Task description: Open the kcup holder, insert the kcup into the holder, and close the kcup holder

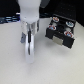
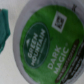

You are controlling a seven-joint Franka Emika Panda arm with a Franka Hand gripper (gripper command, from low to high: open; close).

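Green-topped kcup (image 2: 46, 44) directly under tool (image 1: 29, 41), tool's spread indiscernible, kcup holder (image 1: 60, 31) well apart

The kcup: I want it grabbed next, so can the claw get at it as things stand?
Probably yes. The wrist view shows the kcup right below, its green top uncovered, with nothing over it.

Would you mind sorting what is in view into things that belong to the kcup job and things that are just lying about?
Belongs to the job:
- kcup holder, black, on the exterior view's right
- kcup, green printed lid, close under the wrist camera
- end effector, above the white table

Lying about:
- teal object beside the kcup; unclear what it is
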